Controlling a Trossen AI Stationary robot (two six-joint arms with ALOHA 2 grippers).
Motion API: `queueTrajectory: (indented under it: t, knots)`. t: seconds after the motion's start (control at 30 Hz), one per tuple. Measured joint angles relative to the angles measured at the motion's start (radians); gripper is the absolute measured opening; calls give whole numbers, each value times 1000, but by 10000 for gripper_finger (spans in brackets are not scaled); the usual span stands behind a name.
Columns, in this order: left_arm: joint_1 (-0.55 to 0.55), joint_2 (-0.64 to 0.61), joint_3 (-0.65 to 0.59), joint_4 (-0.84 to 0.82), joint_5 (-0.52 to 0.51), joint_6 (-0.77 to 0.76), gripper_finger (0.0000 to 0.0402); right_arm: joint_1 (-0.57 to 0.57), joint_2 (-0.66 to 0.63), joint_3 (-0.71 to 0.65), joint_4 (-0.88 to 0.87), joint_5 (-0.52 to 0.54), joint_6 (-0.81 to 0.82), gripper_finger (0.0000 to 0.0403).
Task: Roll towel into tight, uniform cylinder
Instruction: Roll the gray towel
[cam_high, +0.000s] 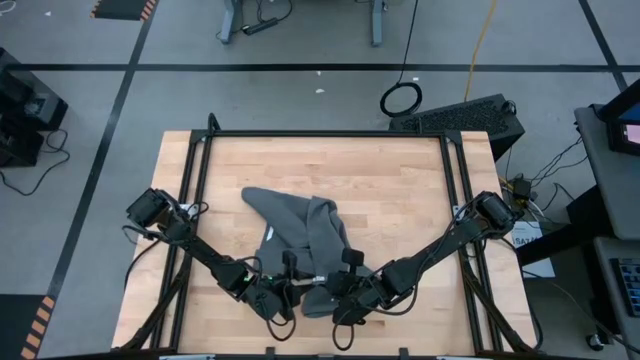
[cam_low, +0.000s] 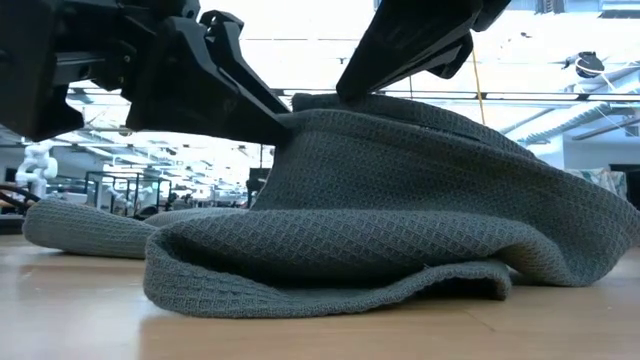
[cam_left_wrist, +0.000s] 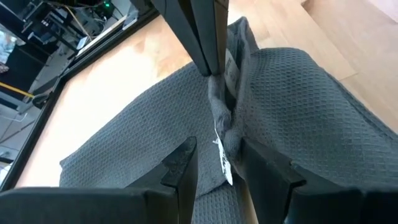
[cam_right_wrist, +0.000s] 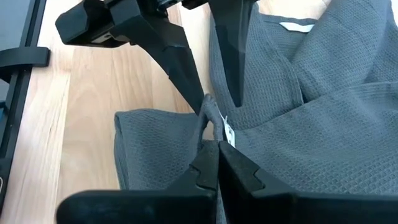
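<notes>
**Towel** (cam_high: 300, 235): dark grey waffle-weave cloth, one item. Lay crumpled and loosely folded on the wooden table (cam_high: 400, 190), centre to near side; one flap spread flat toward the far left, the rest bunched in a raised ridge running toward the near edge. Not in roll form. In the low view the cloth (cam_low: 400, 200) rose in a hump, its bottom fold curling on the tabletop. Small white tag (cam_left_wrist: 222, 160) sat at the pinched ridge.

**Left gripper** (cam_high: 283, 297): at the near edge, left of the ridge. Fingers (cam_left_wrist: 180, 163) stood partly apart, straddling the raised fold beside the tag; whether they clamped the cloth could not be told.

**Right gripper** (cam_high: 343, 297): at the near edge, just right of the left gripper. Fingertips (cam_right_wrist: 214, 163) pressed together, a thin pleat of towel (cam_right_wrist: 348, 124) rising at their tips; grip on it not certain.
</notes>
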Motion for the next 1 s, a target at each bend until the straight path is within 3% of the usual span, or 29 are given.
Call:
queueTrajectory:
  t: [0.33,0.5,0.7,1.0]
  knots:
    - [0,0,0,11,0,56,128,-10,17,0,10,-7,-3,0]
    - [-41,-9,0,-67,-11,66,128,-11,17,0,9,-13,-3,0]
    - [-71,-22,-1,-181,-78,-23,128,-11,17,0,7,-28,-4,0]
    - [-13,24,-1,-96,48,-24,108,-11,17,0,6,-27,-7,0]
